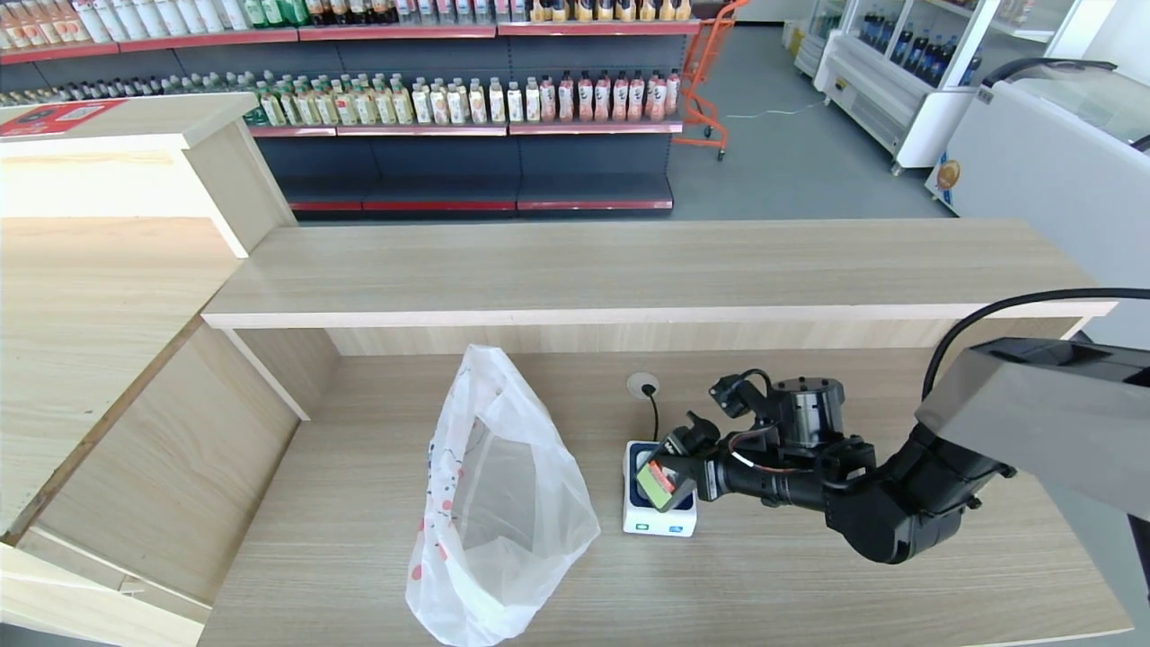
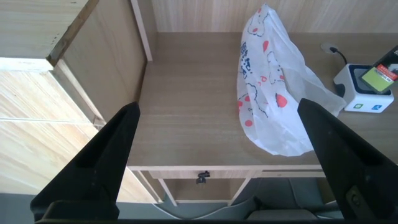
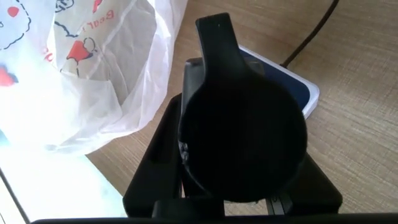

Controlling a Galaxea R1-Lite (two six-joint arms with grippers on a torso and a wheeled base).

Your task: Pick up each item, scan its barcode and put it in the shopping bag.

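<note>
The right pincer [image 1: 669, 476] is clamped on a small green-and-red packet [image 1: 659, 481], held tilted just above the scanner [image 1: 660, 523] near the middle of the tabletop [image 1: 809, 584]. The shopping bag [image 1: 494, 503] slumps beside the scanner, toward the left edge. A tilted packet may hide its barcode from the scanner. A release over the limp bag could catch its rim and spill outside. The left pincer [image 2: 217, 106] hangs apart and empty by the front edge.
</note>
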